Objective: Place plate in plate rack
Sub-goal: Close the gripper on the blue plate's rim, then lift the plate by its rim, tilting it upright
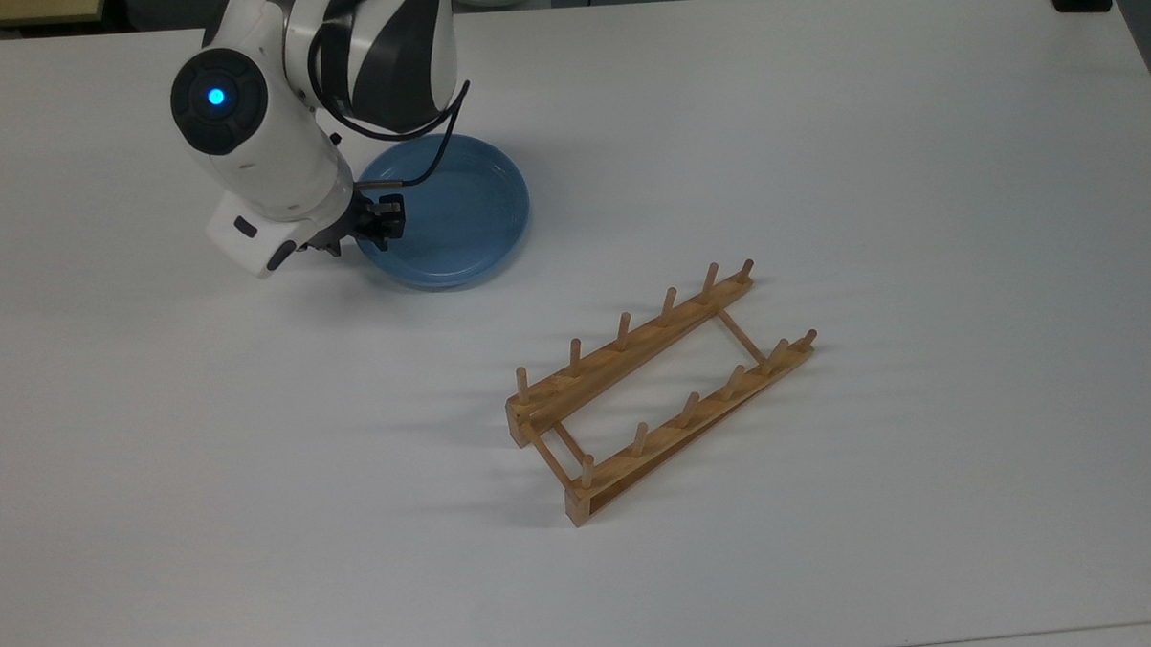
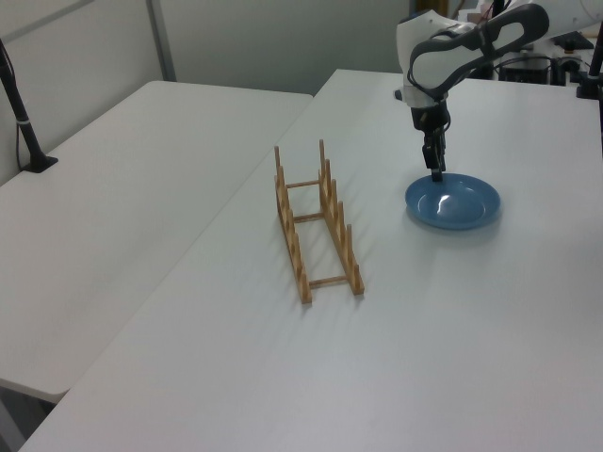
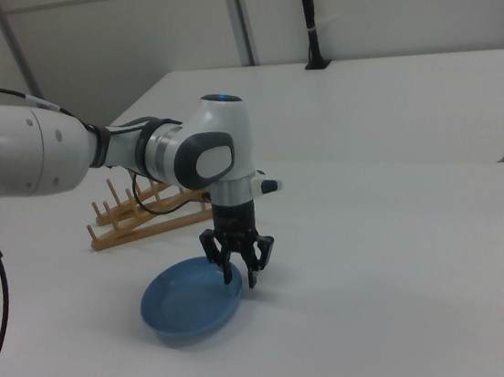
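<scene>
White table (image 1: 817, 114) below everything. White arm (image 1: 273, 152) reaching down over the top view's upper left. Rack (image 1: 656, 390) standing empty near the table's middle, rails running diagonally in the top view, well apart from the plate. Plate (image 1: 457, 208) lying flat on the table, at the top view's upper left. Gripper (image 3: 239, 262) lowered at the plate's rim, fingers (image 3: 250, 264) spread astride the rim, not closed on it, holding nothing.

A: anything sitting between the plate (image 1: 452, 213) and the plate rack (image 1: 659, 392)?

B: nope, bare table (image 1: 819, 162) is stretching between them. Only the rack's upright pegs (image 2: 325, 179) are sticking up.
</scene>
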